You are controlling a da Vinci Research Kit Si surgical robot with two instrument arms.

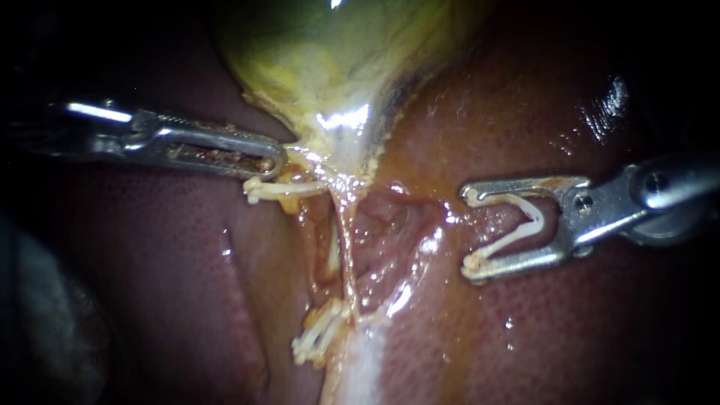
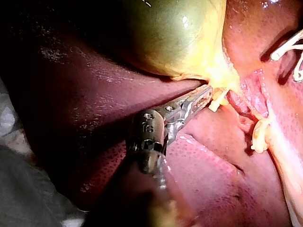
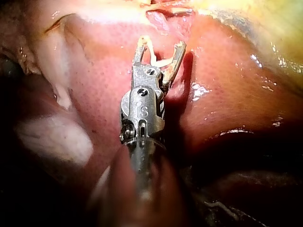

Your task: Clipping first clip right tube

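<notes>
Gripping the yellow fringe at the neck of the gallbladder [image 1: 330, 60], our left instrument [image 1: 277, 161] reached in flat from the left, its jaws clenched together on that tissue. Just beneath its tip a pale clip [image 1: 274, 190] sat crosswise on the left-hand strand. A cluster of further clips [image 1: 319, 341] sat lower down on the same side, where the strands met the liver [image 1: 570, 337].

The right tube [image 1: 347, 255] ran as a thin, glistening strand from the neck down between those two places. Our right instrument [image 1: 470, 231] stood over the liver to the right of that tube, well apart from it, with its jaws spread wide and pointed toward it. A white clip [image 1: 534, 221], bent open in a V, was seated between them with one leg against each jaw, so they were grasping the clip.

In the right wrist view we saw the same instrument [image 3: 161, 43] facing the raw pink hollow ahead, the V of the clip [image 3: 158, 60] showing inside it. In the left wrist view our left instrument [image 2: 206, 93] lay with its tip against the gallbladder's yellow edge.
</notes>
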